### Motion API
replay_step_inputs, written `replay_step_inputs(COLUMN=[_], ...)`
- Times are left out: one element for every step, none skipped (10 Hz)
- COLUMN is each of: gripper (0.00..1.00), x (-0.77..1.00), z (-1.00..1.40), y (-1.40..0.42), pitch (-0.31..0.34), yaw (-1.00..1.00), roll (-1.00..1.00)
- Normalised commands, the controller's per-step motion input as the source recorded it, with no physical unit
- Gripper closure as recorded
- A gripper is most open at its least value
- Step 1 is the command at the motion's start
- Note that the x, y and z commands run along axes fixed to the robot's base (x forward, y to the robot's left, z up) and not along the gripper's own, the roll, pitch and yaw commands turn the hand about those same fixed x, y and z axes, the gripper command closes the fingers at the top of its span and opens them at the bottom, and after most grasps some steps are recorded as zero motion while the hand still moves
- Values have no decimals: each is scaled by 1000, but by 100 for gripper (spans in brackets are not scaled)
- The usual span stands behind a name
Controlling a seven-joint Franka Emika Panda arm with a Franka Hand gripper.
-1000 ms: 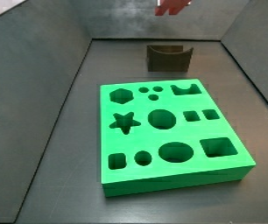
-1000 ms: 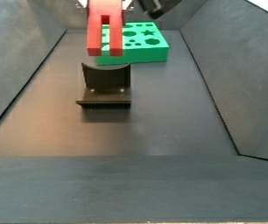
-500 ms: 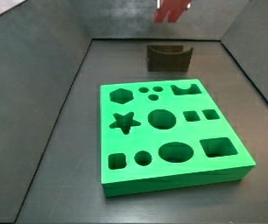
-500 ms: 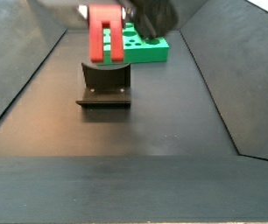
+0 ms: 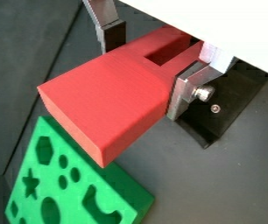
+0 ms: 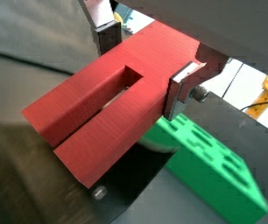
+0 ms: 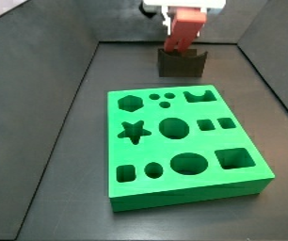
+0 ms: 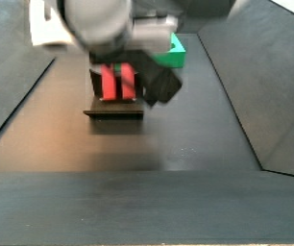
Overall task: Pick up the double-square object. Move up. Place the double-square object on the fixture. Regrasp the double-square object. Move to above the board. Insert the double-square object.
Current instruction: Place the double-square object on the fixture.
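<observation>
The double-square object (image 5: pixel 107 101), a red block with a notch splitting one end into two prongs, is clamped between the silver fingers (image 5: pixel 188 86) of my gripper (image 5: pixel 148 68), which is shut on it. In both side views the red block (image 7: pixel 180 38) (image 8: pixel 117 82) hangs from the gripper (image 7: pixel 184 17) (image 8: pixel 127 65) directly over the dark fixture (image 7: pixel 182 64) (image 8: pixel 113 108), its lower end down at the fixture's dip. Whether it touches there I cannot tell. The green board (image 7: pixel 184 141) with its shaped cut-outs lies apart from the fixture, and shows past the block in the wrist views (image 5: pixel 67 188) (image 6: pixel 213 166).
Grey sloping walls (image 7: pixel 58 104) enclose the dark floor (image 8: pixel 150 183) on both sides. The arm's bulky wrist (image 8: pixel 105 19) hides much of the fixture's far side and part of the board (image 8: pixel 173 53).
The gripper has come down with the red block, from high above the fixture to right at the fixture's top. The board and the fixture have not moved.
</observation>
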Motion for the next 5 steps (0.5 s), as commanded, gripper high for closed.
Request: replay_step_inputs(gripper=[100,100,100,100,100], x=[193,159,120,97,86], z=[-1000,-779,-510,-421,-387], y=[143,118,94,131,146], pitch=[28,3,-25,-55,-67], yaw=[-183,-166,-138,-109,-90], roll=[-216,-188,-168,-127,-120])
